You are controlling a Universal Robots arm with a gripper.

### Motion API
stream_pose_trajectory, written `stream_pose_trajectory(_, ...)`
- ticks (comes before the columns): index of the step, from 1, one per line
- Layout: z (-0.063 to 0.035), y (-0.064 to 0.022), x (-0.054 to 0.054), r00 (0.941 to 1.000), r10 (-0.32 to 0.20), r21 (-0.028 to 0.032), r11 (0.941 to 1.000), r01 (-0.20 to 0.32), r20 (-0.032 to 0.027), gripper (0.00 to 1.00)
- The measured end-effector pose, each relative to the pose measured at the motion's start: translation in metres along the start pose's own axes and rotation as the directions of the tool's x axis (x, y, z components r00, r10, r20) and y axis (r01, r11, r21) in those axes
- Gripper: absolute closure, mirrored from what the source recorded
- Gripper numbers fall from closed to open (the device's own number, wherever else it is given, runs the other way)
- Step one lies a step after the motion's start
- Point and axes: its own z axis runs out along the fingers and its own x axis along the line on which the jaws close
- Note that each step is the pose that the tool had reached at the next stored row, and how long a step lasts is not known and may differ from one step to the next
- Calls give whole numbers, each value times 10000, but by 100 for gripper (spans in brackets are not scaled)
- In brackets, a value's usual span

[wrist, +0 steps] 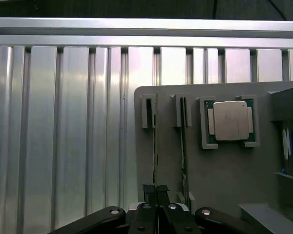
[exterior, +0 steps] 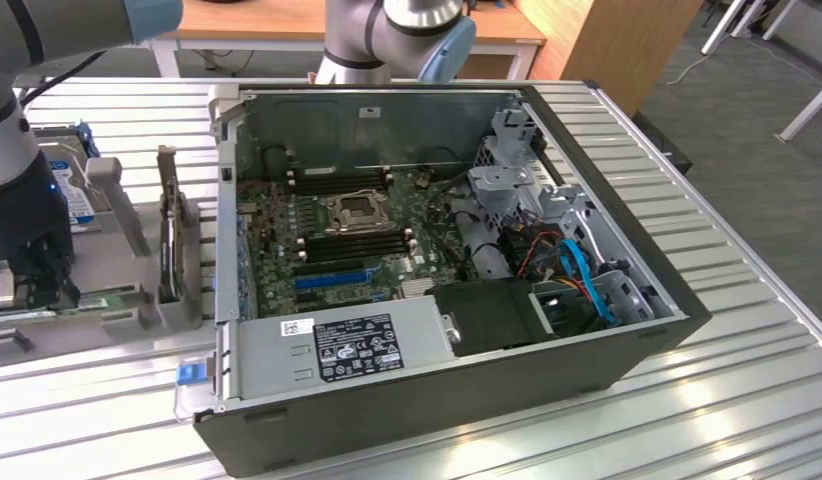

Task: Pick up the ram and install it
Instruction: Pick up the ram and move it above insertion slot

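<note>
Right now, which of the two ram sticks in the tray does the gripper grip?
The ram farther from the processor; the gripper pinches it, the other stick stands free.

place: lab | cues: ribbed aluminium bench (exterior: 731,400), opened PC case (exterior: 451,400), wooden desk (exterior: 251,20)

The ram (wrist: 156,146) shows edge-on, its chips unseen, one end hidden inside the closed gripper (wrist: 156,192), whose body the picture's edge cuts off.
</note>
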Motion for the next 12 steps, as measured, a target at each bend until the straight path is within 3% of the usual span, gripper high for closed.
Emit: stream_pose_trajectory(12,-307,22,1,9998,211,0,9998,-211,15,88)
